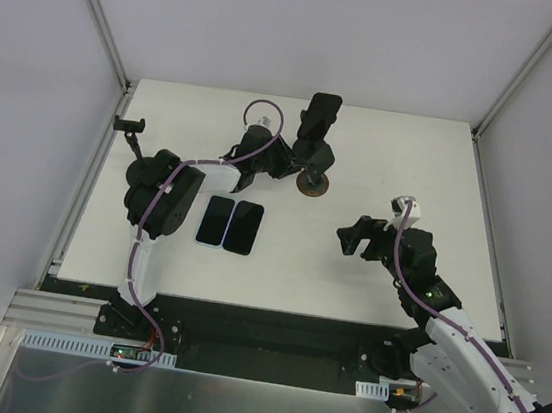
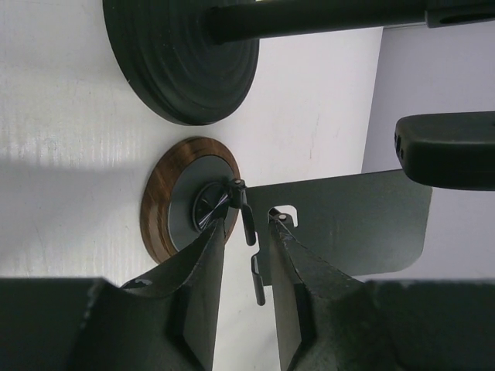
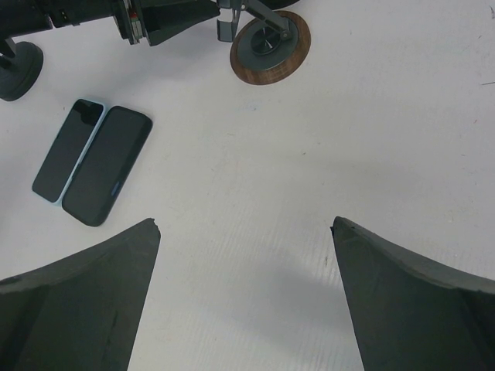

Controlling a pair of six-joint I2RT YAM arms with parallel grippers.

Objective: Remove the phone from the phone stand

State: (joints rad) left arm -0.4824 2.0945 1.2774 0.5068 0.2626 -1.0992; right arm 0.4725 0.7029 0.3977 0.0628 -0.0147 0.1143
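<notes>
Two fingers spread wide on the right gripper point(image 3: 244, 222), and it hangs over the counter point(image 1: 411, 173) on the right side, nothing between them. Level with it, left of the middle, two spare handsets lie flat and side by side, long edges touching: the pale-edged phone point(image 1: 216, 221) and the dark phone point(image 1: 243, 228).

Farther in, the left arm point(image 1: 161, 202) reaches across toward the middle of the far edge. The left gripper point(image 2: 247, 226) is down to a narrow gap. The thin lip point(image 2: 246, 220) of the wood-rimmed stand point(image 2: 158, 209) lines up with that gap, and neither finger visibly presses on it. That stand's grey plate point(image 2: 348, 224) tilts away behind the fingers.

Just beyond, almost touching the wooden base, sits the phone stand point(image 2: 182, 62), round black foot on the counter, post rising from it. Up on it, near the middle of the far edge, the phone point(image 1: 321, 113) is upright and off the surface. Well apart, by the far-left corner, stands a small clamp stand point(image 1: 128, 125).
</notes>
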